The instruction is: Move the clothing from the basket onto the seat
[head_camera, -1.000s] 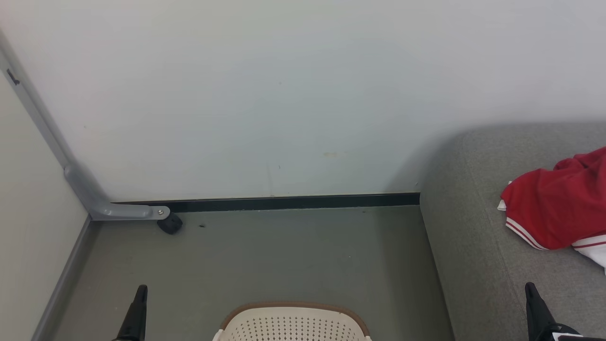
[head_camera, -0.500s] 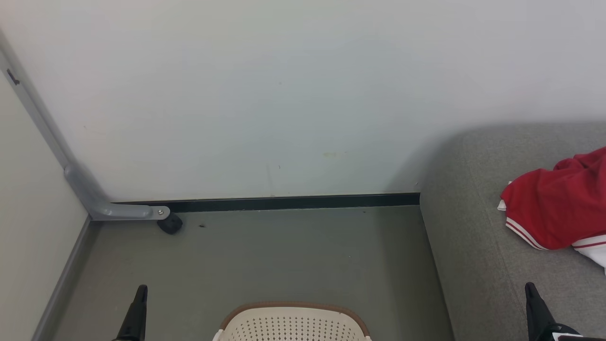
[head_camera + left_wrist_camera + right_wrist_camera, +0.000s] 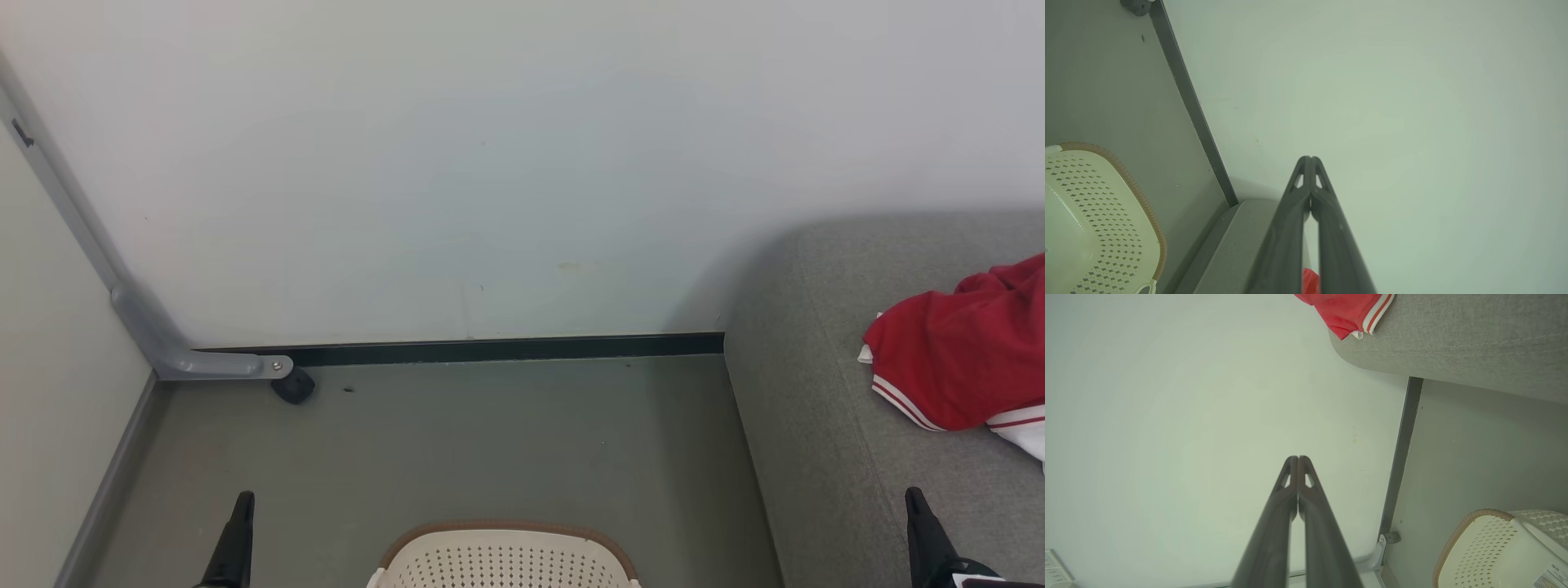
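A grey frame foot (image 3: 204,363) sits at the floor's (image 3: 490,433) far left corner, and bare floor runs from it to the seat. The left gripper (image 3: 243,500) hangs over the floor's near left part, jaws pressed together and empty. The basket (image 3: 506,529) stands at the near edge. Its sticker (image 3: 1549,575) is too small to read. The seat (image 3: 816,425) borders the floor's right edge. On it lies the clothing (image 3: 955,367), red with a striped hem, beyond the right gripper (image 3: 914,498) and clear of its pressed-together jaws.

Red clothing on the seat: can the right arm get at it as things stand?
Probably yes. The right gripper, shut and empty, shows over the seat, and only bare cushion lies between it and the red clothing. It must open first.
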